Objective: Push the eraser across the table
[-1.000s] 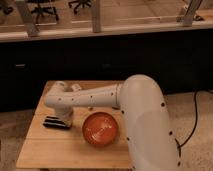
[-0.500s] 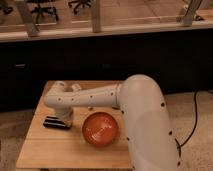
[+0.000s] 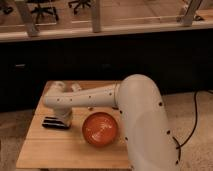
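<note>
The black eraser with pale stripes lies flat near the left edge of the light wooden table. My white arm reaches in from the right across the table. My gripper hangs at its left end, right over the eraser's right half. Nearly the eraser's whole length shows.
An orange bowl sits upright on the table just right of the eraser, beside my arm. A dark low wall runs behind the table. Office chairs stand beyond the railing at the top. A black cable lies on the floor at the right.
</note>
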Tool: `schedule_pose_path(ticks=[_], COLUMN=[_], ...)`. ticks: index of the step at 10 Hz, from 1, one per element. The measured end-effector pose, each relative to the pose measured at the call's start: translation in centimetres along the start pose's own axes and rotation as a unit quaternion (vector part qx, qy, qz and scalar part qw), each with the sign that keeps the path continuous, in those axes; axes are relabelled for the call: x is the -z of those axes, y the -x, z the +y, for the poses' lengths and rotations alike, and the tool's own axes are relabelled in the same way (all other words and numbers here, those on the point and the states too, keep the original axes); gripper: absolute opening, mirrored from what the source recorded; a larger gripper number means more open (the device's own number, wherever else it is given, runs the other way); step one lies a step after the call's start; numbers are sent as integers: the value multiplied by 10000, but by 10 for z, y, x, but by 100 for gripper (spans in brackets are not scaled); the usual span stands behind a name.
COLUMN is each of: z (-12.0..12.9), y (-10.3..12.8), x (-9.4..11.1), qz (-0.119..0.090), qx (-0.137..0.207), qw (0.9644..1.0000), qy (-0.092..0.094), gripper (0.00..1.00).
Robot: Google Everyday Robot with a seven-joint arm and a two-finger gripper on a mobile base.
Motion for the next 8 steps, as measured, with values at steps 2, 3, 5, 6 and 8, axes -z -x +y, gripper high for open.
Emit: schedule_pose_path(ticks=[2, 3, 5, 6, 8], z=[1, 1, -5, -5, -5], y=[-1, -1, 0, 0, 0], x=[1, 1, 0, 0, 1], qz=[2, 4, 44, 46, 44], qx=[1, 3, 65, 64, 64], qw=[10000, 10000, 10000, 10000, 10000], qy=[1, 1, -21, -19, -15], gripper=[2, 2, 2, 2, 2])
